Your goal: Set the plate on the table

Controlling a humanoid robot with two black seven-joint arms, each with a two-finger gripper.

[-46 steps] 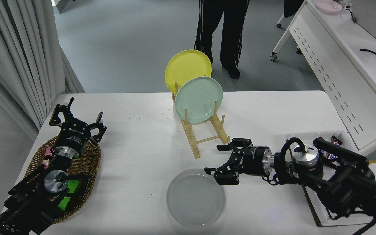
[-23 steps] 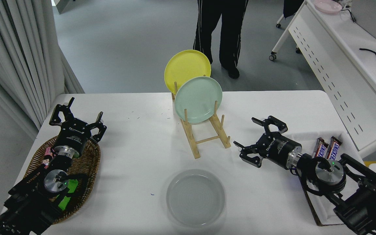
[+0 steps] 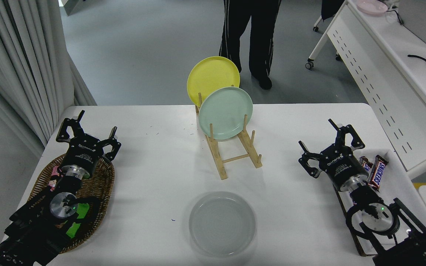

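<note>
We see the plate [image 3: 222, 223] lying flat on the worktop [image 3: 154, 162]; our right end effector [image 3: 329, 147] has pulled back well clear, fingers spread and empty, so placement looks done. Left end effector [image 3: 87, 133] parked, also spread.

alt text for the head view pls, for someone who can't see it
A light grey plate lies flat on the white table, near its front edge, with both black tools open and clear of it: right tool at the right, left tool over a wicker basket. Behind, a wooden rack holds a mint green plate and a yellow plate upright.
</note>
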